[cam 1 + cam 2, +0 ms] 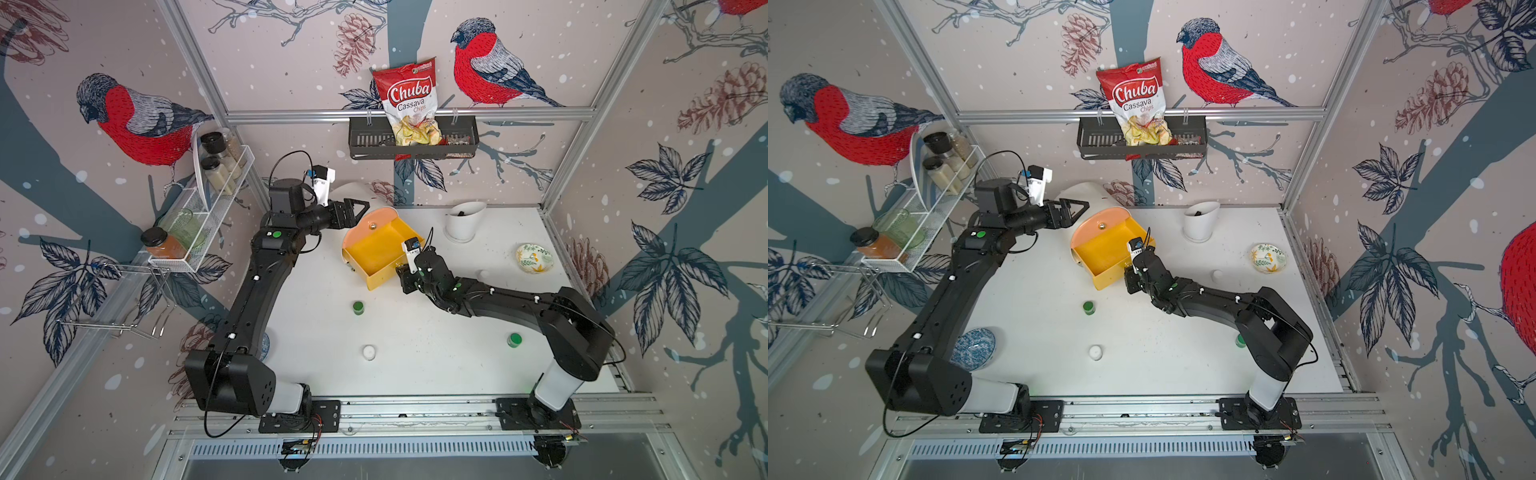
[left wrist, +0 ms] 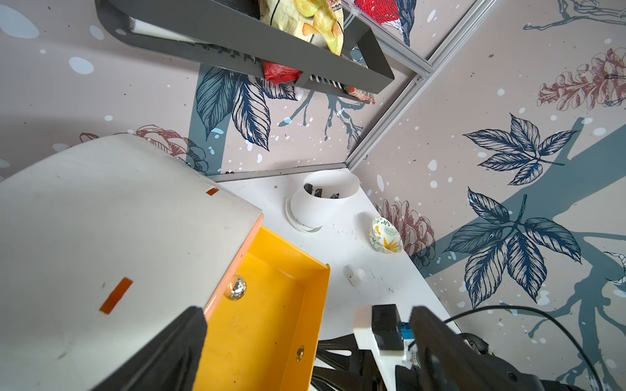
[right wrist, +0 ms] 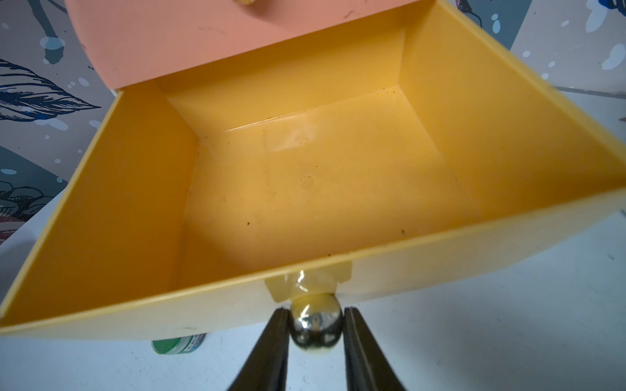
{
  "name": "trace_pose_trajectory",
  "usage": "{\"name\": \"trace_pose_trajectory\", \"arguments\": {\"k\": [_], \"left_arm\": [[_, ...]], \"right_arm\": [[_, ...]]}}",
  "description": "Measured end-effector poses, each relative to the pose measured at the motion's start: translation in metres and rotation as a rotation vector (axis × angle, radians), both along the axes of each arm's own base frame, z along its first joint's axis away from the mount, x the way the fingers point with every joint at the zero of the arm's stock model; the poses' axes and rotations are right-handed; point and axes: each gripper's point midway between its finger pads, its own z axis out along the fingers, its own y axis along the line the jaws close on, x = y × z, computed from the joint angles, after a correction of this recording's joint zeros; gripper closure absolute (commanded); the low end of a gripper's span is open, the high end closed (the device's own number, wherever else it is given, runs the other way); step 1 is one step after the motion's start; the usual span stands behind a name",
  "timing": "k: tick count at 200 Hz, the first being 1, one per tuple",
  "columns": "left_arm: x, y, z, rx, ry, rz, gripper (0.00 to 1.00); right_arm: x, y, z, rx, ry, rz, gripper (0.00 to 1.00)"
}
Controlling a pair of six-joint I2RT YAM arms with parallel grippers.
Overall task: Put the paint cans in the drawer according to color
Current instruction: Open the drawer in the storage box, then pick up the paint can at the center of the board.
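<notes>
The white table (image 1: 415, 374) fills the floor of the cell. The left arm (image 1: 249, 299) stretches from the near left corner toward the far side. Its claw (image 1: 360, 205) hangs spread wide, holding nothing, above the left side of the white chest (image 1: 1081, 193). The right arm (image 1: 519, 307) reaches in from the near right toward the middle. The chest stands at the far side, left of centre. Its peach front (image 1: 370, 226) is shut at the top, and below it the yellow drawer (image 1: 376, 253) stands far out toward the near right. A white cup (image 1: 463, 224) stands right of the chest at the far edge. A flowered bowl (image 1: 535, 257) lies near the right wall, and a blue patterned bowl (image 1: 973, 349) sits by the left arm. Four paint cans show, all on the table outside the drawer. A green can (image 1: 358, 307) stands just near of the drawer, and a second green can (image 1: 514, 340) beside the right arm's big joint. A white can (image 1: 369, 352) is toward the near edge, and another white can (image 1: 484, 274) lies between the drawer and the flowered bowl. Smallest is the silver knob (image 3: 315, 325) on the yellow drawer's front. The right claw (image 3: 315, 308) has a finger hard by each side of it, but whether they pinch it or stand just clear cannot be told.
</notes>
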Motion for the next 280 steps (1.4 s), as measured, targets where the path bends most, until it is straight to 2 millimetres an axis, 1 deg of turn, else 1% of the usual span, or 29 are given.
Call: {"name": "trace_pose_trajectory", "arguments": {"k": [28, 50, 82, 100, 114, 145, 174, 193, 214, 231, 247, 259, 280], "left_arm": [[-0.002, 0.000, 0.001, 0.000, -0.007, 0.001, 0.04], [-0.001, 0.000, 0.000, 0.001, -0.003, 0.000, 0.03], [-0.004, -0.001, 0.004, 0.000, -0.014, -0.003, 0.03], [-0.009, -0.004, 0.008, 0.001, -0.024, -0.011, 0.03], [-0.016, -0.010, 0.010, 0.004, -0.028, -0.026, 0.03], [-0.032, -0.028, 0.011, 0.033, -0.028, -0.051, 0.03], [-0.054, -0.055, 0.016, 0.059, -0.051, -0.101, 0.04], [-0.068, -0.075, 0.012, 0.086, -0.050, -0.136, 0.04], [-0.082, -0.097, 0.008, 0.117, -0.054, -0.169, 0.04], [-0.094, -0.111, 0.004, 0.141, -0.060, -0.185, 0.04], [-0.106, -0.128, 0.000, 0.160, -0.064, -0.215, 0.04], [-0.115, -0.142, -0.006, 0.174, -0.061, -0.240, 0.04], [-0.124, -0.166, -0.025, 0.210, -0.047, -0.270, 0.04]], "right_arm": [[0.002, 0.002, -0.006, -0.016, 0.016, -0.002, 0.62], [0.005, 0.003, -0.008, -0.012, 0.030, -0.014, 0.54], [0.005, 0.001, -0.009, -0.019, 0.037, -0.017, 0.47], [0.004, 0.000, -0.008, -0.019, 0.039, -0.020, 0.46], [0.002, -0.004, 0.000, -0.016, 0.034, -0.023, 0.46], [-0.003, -0.013, 0.030, 0.027, -0.010, -0.034, 0.45], [-0.006, -0.030, 0.055, 0.059, -0.048, -0.058, 0.44], [-0.006, -0.050, 0.068, 0.077, -0.069, -0.090, 0.44], [-0.003, -0.080, 0.079, 0.088, -0.078, -0.147, 0.45], [0.009, -0.116, 0.086, 0.106, -0.069, -0.236, 0.46], [0.021, -0.152, 0.087, 0.110, -0.047, -0.332, 0.46], [0.028, -0.179, 0.083, 0.111, -0.012, -0.405, 0.45], [0.032, -0.228, 0.069, 0.092, 0.047, -0.522, 0.43]]}}
